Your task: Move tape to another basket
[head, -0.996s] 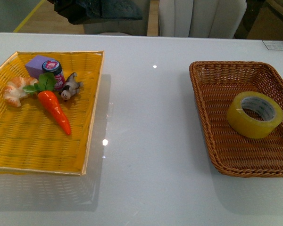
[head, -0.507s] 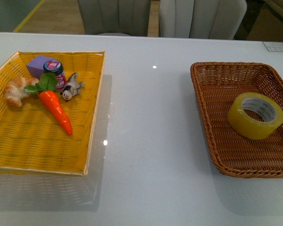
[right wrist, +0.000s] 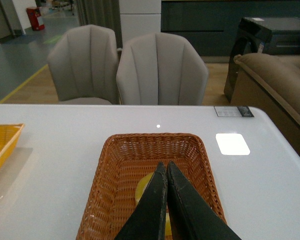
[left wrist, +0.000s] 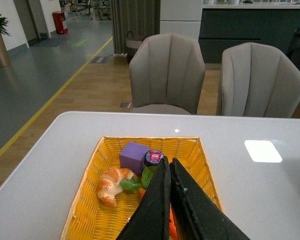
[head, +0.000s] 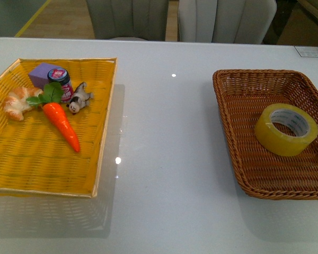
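Right gripper [right wrist: 167,167]: fingers pressed together, nothing between them, hanging above the brown basket [right wrist: 115,165]. Left gripper [left wrist: 168,164]: also closed and empty, hanging over the yellow tray [left wrist: 85,200].

Below the right fingers sits the tape [head: 286,129], partly hidden behind them in the right wrist view, a sliver of yellow showing on either side [right wrist: 142,189]. Not touching; the fingers are clearly above it. From the front, neither arm shows at all.

Tape lies flat-ish, slightly tilted, on the floor of the brown basket [head: 228,100], toward its right half. The tray [head: 103,132] holds a carrot [head: 62,124], croissant [head: 17,102], purple block [head: 43,73], small jar [head: 60,79] and a little figurine [head: 80,98] (no tape there).

My read: the move looks done, with the tape in the wicker basket and both grippers empty. If anything remains, it's just the arms going home.
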Tool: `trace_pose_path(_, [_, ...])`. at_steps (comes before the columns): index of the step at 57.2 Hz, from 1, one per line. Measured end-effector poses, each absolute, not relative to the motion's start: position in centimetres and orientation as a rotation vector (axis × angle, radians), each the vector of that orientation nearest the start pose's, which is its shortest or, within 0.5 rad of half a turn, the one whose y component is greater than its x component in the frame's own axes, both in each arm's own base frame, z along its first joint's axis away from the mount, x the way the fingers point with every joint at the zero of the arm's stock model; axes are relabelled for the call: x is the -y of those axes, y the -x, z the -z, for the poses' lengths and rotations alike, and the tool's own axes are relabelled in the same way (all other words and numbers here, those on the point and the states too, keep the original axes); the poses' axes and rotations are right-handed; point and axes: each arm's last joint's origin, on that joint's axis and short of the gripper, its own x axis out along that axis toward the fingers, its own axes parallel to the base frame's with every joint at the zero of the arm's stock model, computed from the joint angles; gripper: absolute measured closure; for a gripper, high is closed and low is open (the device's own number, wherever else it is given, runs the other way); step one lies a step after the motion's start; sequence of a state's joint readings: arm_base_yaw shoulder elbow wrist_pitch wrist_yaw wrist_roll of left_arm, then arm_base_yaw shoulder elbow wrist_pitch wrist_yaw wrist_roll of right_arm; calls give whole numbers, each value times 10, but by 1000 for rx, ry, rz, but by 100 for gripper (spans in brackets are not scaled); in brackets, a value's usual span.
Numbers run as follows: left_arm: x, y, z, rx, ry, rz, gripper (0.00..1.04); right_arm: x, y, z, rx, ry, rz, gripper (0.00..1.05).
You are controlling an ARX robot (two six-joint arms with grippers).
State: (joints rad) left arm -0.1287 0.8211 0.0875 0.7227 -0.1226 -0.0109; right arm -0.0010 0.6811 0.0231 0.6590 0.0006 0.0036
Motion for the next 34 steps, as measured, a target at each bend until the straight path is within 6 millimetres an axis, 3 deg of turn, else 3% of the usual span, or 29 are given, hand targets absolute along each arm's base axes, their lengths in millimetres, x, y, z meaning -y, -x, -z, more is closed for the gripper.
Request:
trace_pose_path(13, [4, -143, -163, -13, 9, 19, 103, 0, -132, -172, 14, -3, 1, 103])
trace_pose_path(34, [1, -128, -170, 12, 8, 4, 103, 0, -119, -174, 23, -3, 1, 103])
